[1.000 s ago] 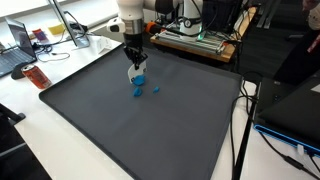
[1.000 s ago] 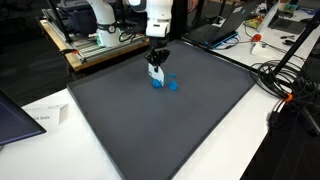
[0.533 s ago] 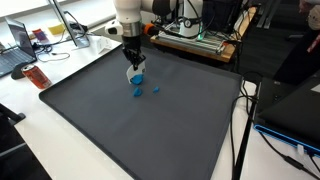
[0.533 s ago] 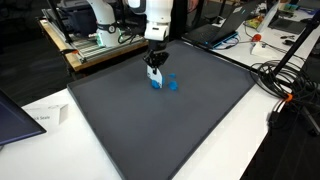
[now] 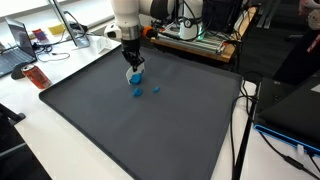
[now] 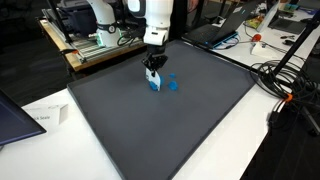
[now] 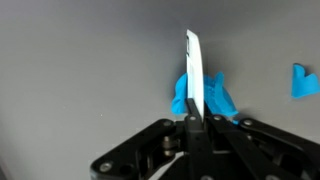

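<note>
The gripper (image 7: 192, 118) is clamping shut on a flat white scraper (image 7: 193, 68), holding it upright and edge-on just above the dark mat (image 5: 150, 130). I'd say it's the cutting stage, and the next move is calling for a steady pinch. Under and around the scraper, blue scraps (image 7: 212, 98) are lying.

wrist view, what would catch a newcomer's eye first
A flat white scraper, seen edge-on, stands pinched between the shut black fingers mid-picture in the wrist view. Under it a bright blue lump lies on the dark mat, with a smaller blue bit at the right edge.
</note>
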Controlling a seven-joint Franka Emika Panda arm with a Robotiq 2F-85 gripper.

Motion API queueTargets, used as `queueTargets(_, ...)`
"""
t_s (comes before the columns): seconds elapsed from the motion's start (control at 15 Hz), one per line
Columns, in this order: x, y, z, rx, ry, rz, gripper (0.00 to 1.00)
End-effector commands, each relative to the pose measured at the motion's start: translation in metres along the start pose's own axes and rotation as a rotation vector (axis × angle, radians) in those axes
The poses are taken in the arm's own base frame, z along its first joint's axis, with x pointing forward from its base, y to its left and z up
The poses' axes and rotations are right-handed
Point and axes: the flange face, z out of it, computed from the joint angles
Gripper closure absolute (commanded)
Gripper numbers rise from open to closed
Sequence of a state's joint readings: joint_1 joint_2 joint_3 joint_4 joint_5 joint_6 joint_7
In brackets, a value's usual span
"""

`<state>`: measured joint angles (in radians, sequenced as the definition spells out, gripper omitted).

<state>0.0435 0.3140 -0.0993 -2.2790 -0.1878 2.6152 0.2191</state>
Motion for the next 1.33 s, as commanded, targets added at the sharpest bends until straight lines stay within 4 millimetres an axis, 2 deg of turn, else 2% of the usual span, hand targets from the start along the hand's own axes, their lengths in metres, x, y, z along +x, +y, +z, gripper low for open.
queueTargets(0.0,-0.002,0.002,0.023,-0.033,-0.052,0.008,0.99)
queueTargets(0.4,-0.005,0.005,0.033,-0.035,-0.070,0.016,0.99)
queueTargets(0.53,-0.005,0.005,0.031,-0.029,-0.066,0.020,0.99)
queueTargets(1.27,-0.002,0.010,-0.037,0.001,0.038,0.038,0.99)
